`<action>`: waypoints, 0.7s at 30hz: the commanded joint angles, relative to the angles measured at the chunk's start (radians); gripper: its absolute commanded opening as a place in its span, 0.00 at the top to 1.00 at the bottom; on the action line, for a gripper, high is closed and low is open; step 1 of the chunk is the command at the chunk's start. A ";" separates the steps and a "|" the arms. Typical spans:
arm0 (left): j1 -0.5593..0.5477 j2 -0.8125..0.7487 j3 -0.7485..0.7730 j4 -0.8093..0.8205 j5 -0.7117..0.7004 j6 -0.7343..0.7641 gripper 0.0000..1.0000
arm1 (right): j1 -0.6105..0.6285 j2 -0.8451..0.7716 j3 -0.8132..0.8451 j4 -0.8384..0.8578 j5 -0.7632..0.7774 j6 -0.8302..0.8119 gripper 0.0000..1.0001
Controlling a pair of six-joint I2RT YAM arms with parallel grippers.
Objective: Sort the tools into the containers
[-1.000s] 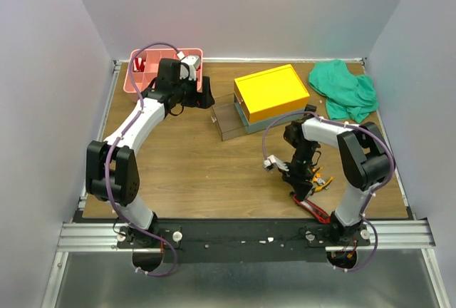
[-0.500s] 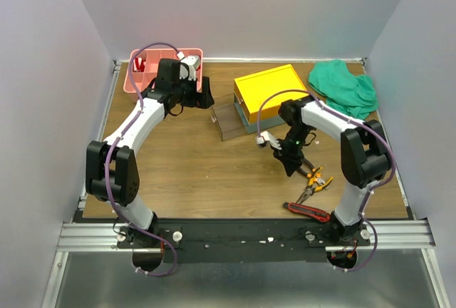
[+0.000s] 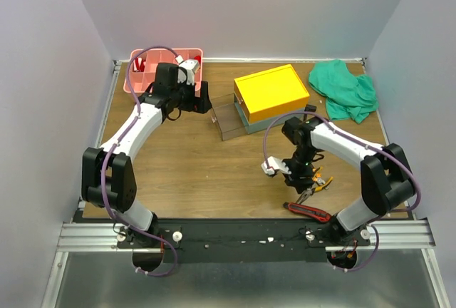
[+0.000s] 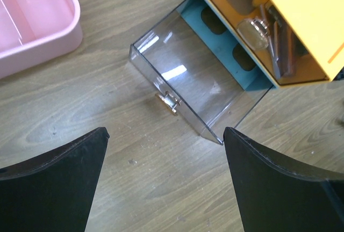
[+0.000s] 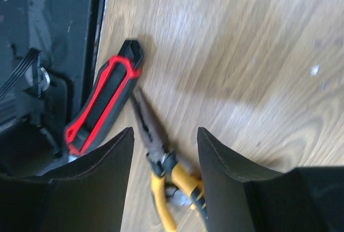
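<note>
Orange-and-black pliers [image 5: 161, 162] lie flat on the wood between the fingers of my right gripper [image 5: 165, 135], with a gap on either side; the gripper is open. Seen from above, that gripper [image 3: 302, 180] hangs over the pliers [image 3: 317, 185] near the front right. The red-and-black cutter [image 5: 102, 108] lies just beside them, by the table's front edge [image 3: 308, 212]. My left gripper [image 4: 165, 135] is open and empty above bare wood, between the pink tray [image 4: 37, 22] and the toolbox with its yellow lid [image 4: 301, 17]. The toolbox's clear drawer [image 4: 188, 81] stands pulled out and empty.
A green cloth [image 3: 344, 88] lies bunched at the back right corner. The pink tray [image 3: 137, 80] sits at the back left, partly behind my left arm. The toolbox [image 3: 272, 92] stands at the back centre, and its yellow tier's drawer is shut.
My right gripper rose and swung left away from the pliers, then came back down over them with its fingers apart. The left arm shifted only slightly.
</note>
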 commanded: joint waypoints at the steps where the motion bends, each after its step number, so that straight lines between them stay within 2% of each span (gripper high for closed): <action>1: 0.006 -0.017 -0.012 -0.002 -0.024 0.030 0.01 | 0.061 -0.008 -0.051 0.111 -0.038 -0.020 0.39; 10: 0.006 0.012 0.021 -0.018 -0.039 0.066 0.01 | 0.153 -0.090 -0.180 0.256 -0.043 0.038 0.38; 21: 0.015 0.075 0.050 -0.007 -0.038 0.060 0.01 | 0.195 -0.061 -0.196 0.294 -0.032 0.069 0.38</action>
